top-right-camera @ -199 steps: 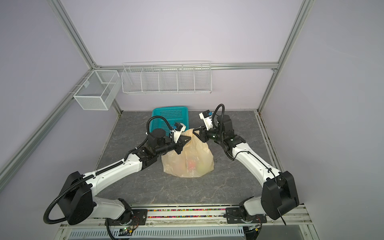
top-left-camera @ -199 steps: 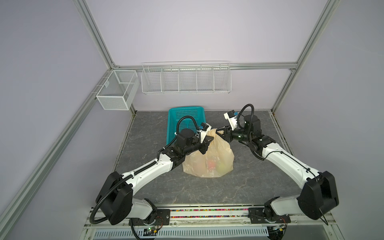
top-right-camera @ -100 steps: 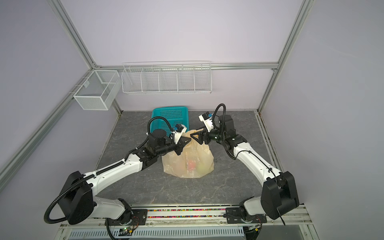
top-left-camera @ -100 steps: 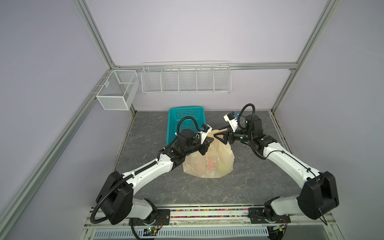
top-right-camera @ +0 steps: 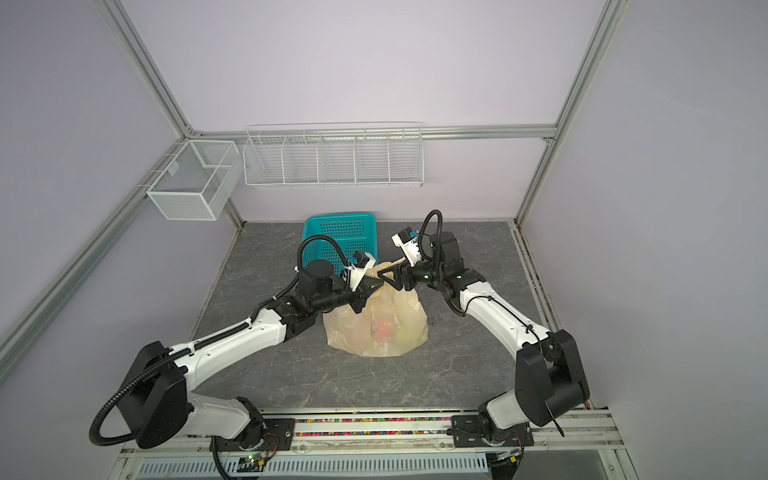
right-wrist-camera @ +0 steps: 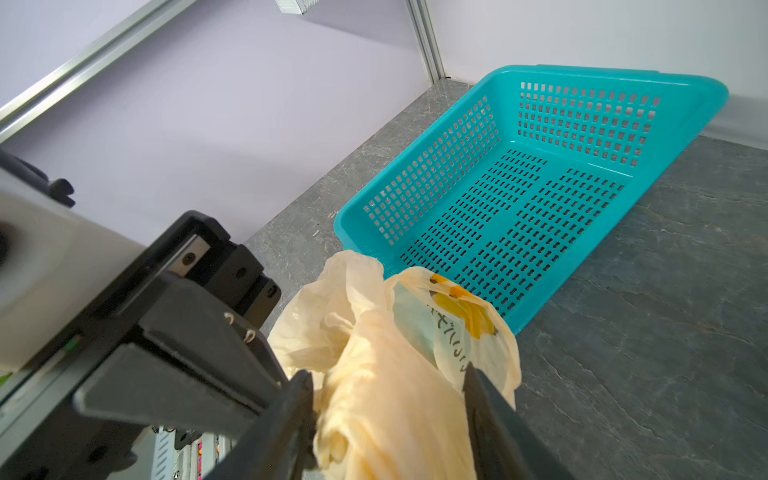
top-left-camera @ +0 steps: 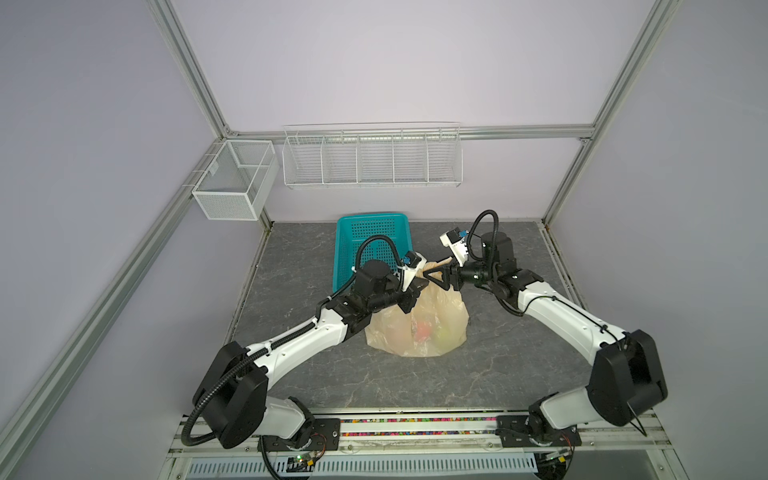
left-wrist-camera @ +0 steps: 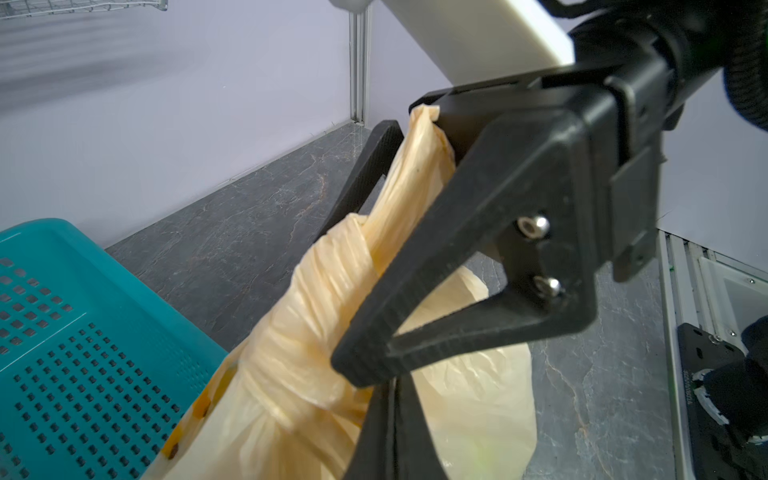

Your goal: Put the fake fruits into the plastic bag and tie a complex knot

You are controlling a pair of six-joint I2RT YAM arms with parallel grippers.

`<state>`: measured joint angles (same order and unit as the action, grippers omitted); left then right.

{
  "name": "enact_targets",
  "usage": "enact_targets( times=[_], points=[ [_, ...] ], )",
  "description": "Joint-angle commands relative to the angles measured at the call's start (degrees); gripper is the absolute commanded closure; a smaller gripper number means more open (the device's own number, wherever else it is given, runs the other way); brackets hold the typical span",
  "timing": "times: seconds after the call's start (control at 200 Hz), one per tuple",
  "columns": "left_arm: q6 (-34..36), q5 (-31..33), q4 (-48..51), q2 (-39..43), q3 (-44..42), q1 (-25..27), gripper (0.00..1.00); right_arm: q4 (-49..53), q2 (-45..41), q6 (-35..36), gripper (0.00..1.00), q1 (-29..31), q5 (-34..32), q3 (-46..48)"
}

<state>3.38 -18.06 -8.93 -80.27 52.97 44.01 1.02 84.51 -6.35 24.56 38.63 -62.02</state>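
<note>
Knot-tying stage: the bag [top-left-camera: 390, 332], fruits [top-left-camera: 422, 330] inside, sits mid-frame below the basket [top-left-camera: 365, 219]. The left gripper [left-wrist-camera: 392, 419] pinches the bag's neck. The right gripper [right-wrist-camera: 386, 374] gapes around the knot [left-wrist-camera: 332, 270]. Next, I'd say: close and pull tight.

A bag [top-left-camera: 390, 332] sits on the table [top-left-camera: 415, 386], with fruits [top-left-camera: 424, 330] low inside its front. Behind the bag and a little to the left lies a basket [top-left-camera: 374, 232], its near corner just beside the bag. The knot [left-wrist-camera: 328, 270] tops the bag. The left gripper [top-left-camera: 413, 295] meets the bag's top from the left, and the right gripper [top-left-camera: 432, 276] straddles the knot from the right. Well behind the bag a rack [top-left-camera: 372, 166] hangs on the wall, with a mesh box [top-left-camera: 232, 183] further left.
</note>
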Motion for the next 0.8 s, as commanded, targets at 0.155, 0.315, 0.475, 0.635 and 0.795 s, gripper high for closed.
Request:
enact_targets(
  times=[0.155, 0.315, 0.475, 0.635, 0.795],
  points=[
    [2.1, -1.4, -0.1, -1.4, -0.3, 0.7, 1.0, -2.8, -0.4, 0.3, 0.83, 0.5, 1.0, -0.7],
    [2.9, -3.6, 2.0, -1.2, 0.0, 0.7, 0.76, -3.5, -1.4, 2.2, 0.93, 0.4, 1.5, -1.0],
    [5.3, -6.8, 9.0, 4.2, 0.4, 0.6, 0.49, 0.4, -1.8, 9.5, 0.93, -0.3, 4.2, -2.3],
    [5.0, -7.6, 19.3, 10.7, 3.1, 0.3, 0.38, 2.0, -2.6, 15.0, 0.93, -0.8, 6.8, -2.8],
    [5.2, -8.0, 25.3, 15.5, 6.7, -2.2, 0.34, 1.9, -2.9, 17.3, 0.93, -1.1, 8.7, -3.0]
  ],
)
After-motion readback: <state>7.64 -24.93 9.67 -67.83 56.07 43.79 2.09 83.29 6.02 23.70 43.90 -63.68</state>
